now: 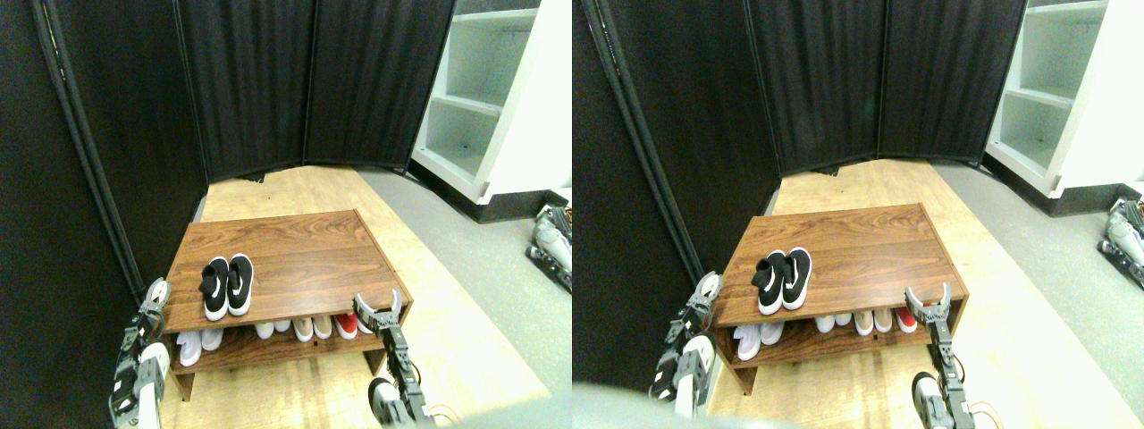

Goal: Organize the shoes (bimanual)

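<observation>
The shoes [227, 284], a pair of black low-top sneakers with white soles, stand side by side on the left part of the wooden rack's top [304, 255], toes toward me. My left gripper [154, 299] hangs beside the rack's left edge, a little left of and below the pair, holding nothing. At the rack's front right corner my right gripper [379, 307] is raised with its two jaws spread open and empty, well to the right of the shoes.
On the rack's lower shelf stands a row of white shoes [198, 343], beige shoes [312, 327] and a red one [347, 323]. Black folding screens [250, 80] close the back and left. A white shelving unit [492, 98] stands at the far right.
</observation>
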### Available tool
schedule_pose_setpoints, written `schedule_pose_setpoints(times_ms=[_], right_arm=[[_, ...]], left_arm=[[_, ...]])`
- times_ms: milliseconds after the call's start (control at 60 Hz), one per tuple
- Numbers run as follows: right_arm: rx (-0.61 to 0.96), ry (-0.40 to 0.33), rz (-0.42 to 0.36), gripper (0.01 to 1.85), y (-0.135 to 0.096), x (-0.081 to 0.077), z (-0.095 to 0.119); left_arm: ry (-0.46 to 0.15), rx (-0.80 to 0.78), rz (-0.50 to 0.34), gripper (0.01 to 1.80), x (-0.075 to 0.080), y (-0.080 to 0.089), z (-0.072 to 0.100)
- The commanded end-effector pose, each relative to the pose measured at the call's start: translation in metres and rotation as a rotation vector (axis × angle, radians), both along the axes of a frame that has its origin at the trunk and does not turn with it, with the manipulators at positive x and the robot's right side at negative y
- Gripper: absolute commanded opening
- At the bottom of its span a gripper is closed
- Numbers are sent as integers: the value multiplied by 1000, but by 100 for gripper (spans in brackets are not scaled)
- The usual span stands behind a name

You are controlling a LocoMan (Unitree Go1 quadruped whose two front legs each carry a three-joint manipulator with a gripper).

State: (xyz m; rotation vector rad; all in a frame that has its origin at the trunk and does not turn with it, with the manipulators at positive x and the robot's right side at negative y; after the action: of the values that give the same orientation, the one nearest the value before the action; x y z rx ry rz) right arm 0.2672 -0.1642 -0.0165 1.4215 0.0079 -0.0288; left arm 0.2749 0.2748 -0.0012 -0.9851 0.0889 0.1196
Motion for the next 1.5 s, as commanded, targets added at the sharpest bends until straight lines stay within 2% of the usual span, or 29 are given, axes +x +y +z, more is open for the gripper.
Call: schedule_pose_setpoints(times_ms=[17, 100, 150, 283, 300, 333, 467, 683, 850, 1283, 1500], right_arm=[[7, -26, 2, 71, 2, 2, 4], [17, -27, 4, 70, 3, 2, 4], [19, -25, 0, 69, 3, 3, 5], [21, -33, 14, 69, 4, 3, 4], [11, -31, 18, 69, 4, 3, 4], [10, -30, 19, 69, 4, 3, 4], [24, -25, 17, 68, 5, 3, 4], [41, -26, 44, 72, 6, 2, 4], [35, -25, 53, 71, 7, 1, 4], [57, -23, 37, 72, 9, -5, 4], [54, -27, 56, 74, 10, -5, 4]], left_arm=[[-56, 41, -50, 1, -8, -3, 17], [-59, 6, -71, 1, -20, -9, 22], [-61, -24, -40, 1, -29, -13, 24], [-68, -82, -47, 1, -47, -22, 24], [-67, -77, -54, 1, -54, -26, 21], [-66, -80, -53, 1, -56, -27, 21], [-37, -127, -11, 1, -80, -43, 12], [4, -162, 61, 1, -102, -62, 3], [3, -199, 75, 1, -106, -70, 1], [-14, -222, 61, 1, -102, -70, 2], [-13, -247, 62, 1, -101, -72, 1]])
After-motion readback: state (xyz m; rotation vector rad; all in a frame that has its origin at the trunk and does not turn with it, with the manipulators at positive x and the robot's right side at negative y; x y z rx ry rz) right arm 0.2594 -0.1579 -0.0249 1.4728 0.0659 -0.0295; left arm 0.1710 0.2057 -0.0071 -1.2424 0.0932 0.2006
